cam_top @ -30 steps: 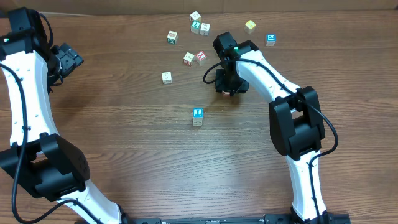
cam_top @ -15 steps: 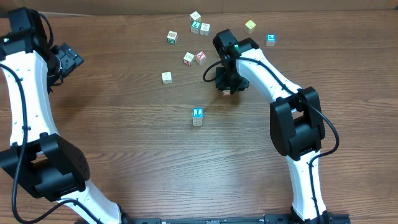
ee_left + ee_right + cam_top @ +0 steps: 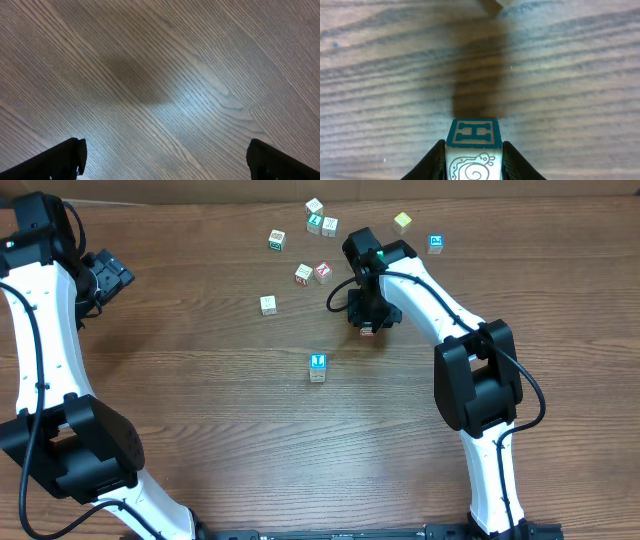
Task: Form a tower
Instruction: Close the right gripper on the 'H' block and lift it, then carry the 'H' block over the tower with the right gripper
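Note:
The tower (image 3: 317,366) is a short column of pale letter cubes with a blue top face, standing near the table's middle. My right gripper (image 3: 366,321) is up and to the right of it, shut on a cube (image 3: 473,133). That cube has a teal H face and a snail drawing, and the black fingers (image 3: 434,162) press both of its sides. I cannot tell whether this cube touches the table. My left gripper (image 3: 110,275) hangs far off at the upper left. It (image 3: 165,152) is open over bare wood with nothing between its fingers.
Loose cubes lie scattered at the back: one with a red face (image 3: 323,272), pale ones (image 3: 268,305) (image 3: 277,240), a cluster (image 3: 320,218), a yellowish one (image 3: 402,221) and a blue one (image 3: 435,244). A pale cube's corner (image 3: 492,4) shows at the right wrist view's top edge.
My right gripper's fingers have closed in on the cube and it has shifted slightly toward the back. The left arm and the tower have not moved.

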You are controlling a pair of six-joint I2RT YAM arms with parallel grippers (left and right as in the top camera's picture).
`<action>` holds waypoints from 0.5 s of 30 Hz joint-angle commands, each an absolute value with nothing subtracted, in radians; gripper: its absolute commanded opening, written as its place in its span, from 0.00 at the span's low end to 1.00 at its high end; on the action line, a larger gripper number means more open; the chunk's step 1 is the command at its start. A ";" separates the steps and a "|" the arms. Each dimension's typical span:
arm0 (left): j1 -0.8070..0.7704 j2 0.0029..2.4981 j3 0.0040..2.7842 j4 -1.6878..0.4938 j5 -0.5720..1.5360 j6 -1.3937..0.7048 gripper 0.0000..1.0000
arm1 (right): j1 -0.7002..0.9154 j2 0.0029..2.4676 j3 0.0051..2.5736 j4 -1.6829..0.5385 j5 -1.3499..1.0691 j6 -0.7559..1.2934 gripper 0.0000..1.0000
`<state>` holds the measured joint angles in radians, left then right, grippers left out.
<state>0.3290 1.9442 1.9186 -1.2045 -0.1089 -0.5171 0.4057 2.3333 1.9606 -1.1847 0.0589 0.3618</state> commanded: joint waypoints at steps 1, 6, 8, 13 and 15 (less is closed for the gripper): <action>0.324 1.942 1.919 -1.203 -0.115 -0.512 1.00 | 0.404 2.312 2.061 -1.225 0.091 0.358 0.31; 0.324 1.942 1.919 -1.203 -0.115 -0.512 1.00 | 0.405 2.267 2.245 -1.362 0.101 0.358 0.29; 0.324 1.942 1.919 -1.203 -0.115 -0.512 0.99 | 0.408 2.251 2.316 -1.427 0.074 0.358 0.28; 0.324 1.942 1.919 -1.203 -0.115 -0.512 1.00 | 0.416 2.216 2.410 -1.565 -0.004 0.358 0.27; 0.324 1.942 1.919 -1.203 -0.115 -0.512 1.00 | 0.425 2.204 2.410 -1.602 -0.012 0.358 0.27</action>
<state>0.3290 1.9442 1.9186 -1.2045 -0.1093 -0.5171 0.4091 2.2524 2.3844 -1.5776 0.0269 0.3618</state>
